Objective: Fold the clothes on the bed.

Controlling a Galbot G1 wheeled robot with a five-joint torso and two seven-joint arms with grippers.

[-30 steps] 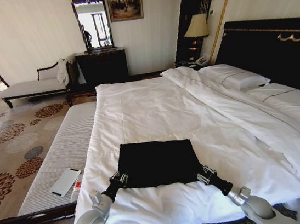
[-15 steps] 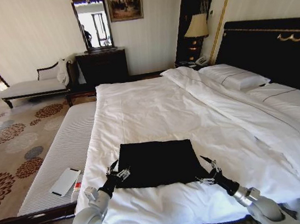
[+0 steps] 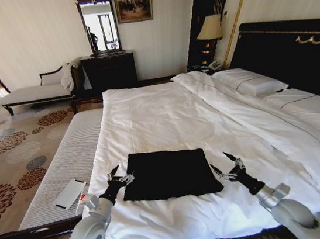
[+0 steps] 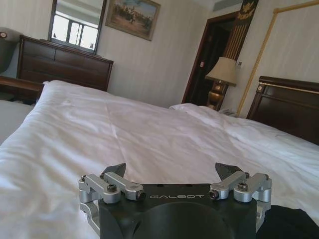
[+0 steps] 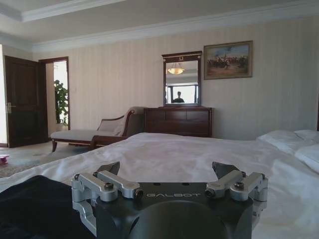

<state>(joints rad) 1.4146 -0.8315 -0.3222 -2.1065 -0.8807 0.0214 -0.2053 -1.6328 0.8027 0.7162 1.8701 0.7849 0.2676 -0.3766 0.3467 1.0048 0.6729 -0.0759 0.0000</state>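
Observation:
The clothes (image 3: 168,173) are a black garment folded into a flat rectangle, lying on the white duvet near the foot of the bed (image 3: 166,118). My left gripper (image 3: 117,177) stands open just off the fold's left edge, clear of the fabric. Off the right edge, my right gripper (image 3: 226,167) is open too and holds nothing. A dark corner of the clothes (image 4: 291,223) shows beside the left gripper (image 4: 172,170) in the left wrist view. In the right wrist view the clothes (image 5: 35,206) lie beside the right gripper (image 5: 167,168).
A padded bench (image 3: 65,161) runs along the bed's left side with a white device (image 3: 69,194) on it. Pillows (image 3: 249,81) and a dark headboard (image 3: 293,55) lie at the right. A dresser (image 3: 109,70), chaise (image 3: 35,91) and lamp (image 3: 210,28) stand by the far wall.
Both grippers have opened, let go of the folded garment's near corners and drawn apart to its left and right sides. The garment stays flat on the duvet.

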